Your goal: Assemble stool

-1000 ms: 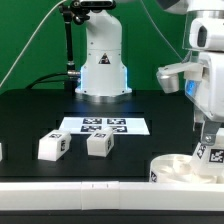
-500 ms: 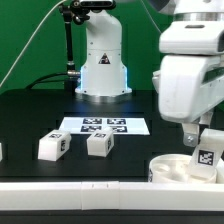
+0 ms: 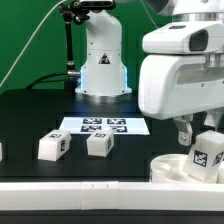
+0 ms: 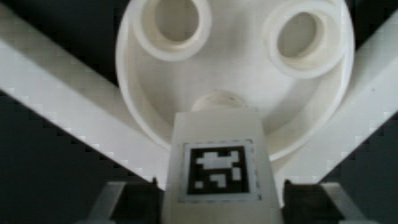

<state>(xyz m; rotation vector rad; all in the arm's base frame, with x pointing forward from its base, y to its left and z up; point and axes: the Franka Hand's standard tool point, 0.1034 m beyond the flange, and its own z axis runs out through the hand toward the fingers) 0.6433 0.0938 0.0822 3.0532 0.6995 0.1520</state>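
- Sitting at the far left edge of the exterior view is a white scrap (image 3: pixel 2 151), cut off by the frame. It may be another part, but too little of it shows to say.
- The first loose leg (image 3: pixel 52 146) lies on its side on the black table (image 3: pixel 30 115) in the lower left, its tag facing the camera.
- The second loose leg (image 3: pixel 99 144) lies on its side near it, towards the centre, and the two do not touch.
- The marker board (image 3: pixel 103 126) lies flat just behind these two legs.
- The arm's base (image 3: pixel 102 60) rises in the upper centre, behind the board.
- A long white rail (image 3: pixel 90 190) runs along the bottom of the frame.
- The seat (image 3: pixel 168 168) lies in the lower right, just behind the rail. The wrist view shows the seat (image 4: pixel 222 70) with two round sockets open.
- The gripper (image 3: pixel 200 135) hangs over the seat at the right, its fingers (image 4: pixel 121 203) closed narrowly on either side of the held leg (image 3: pixel 207 155).
- The held leg (image 4: pixel 217 165) is tilted, tag outward, and its far end lies at the seat's third socket.
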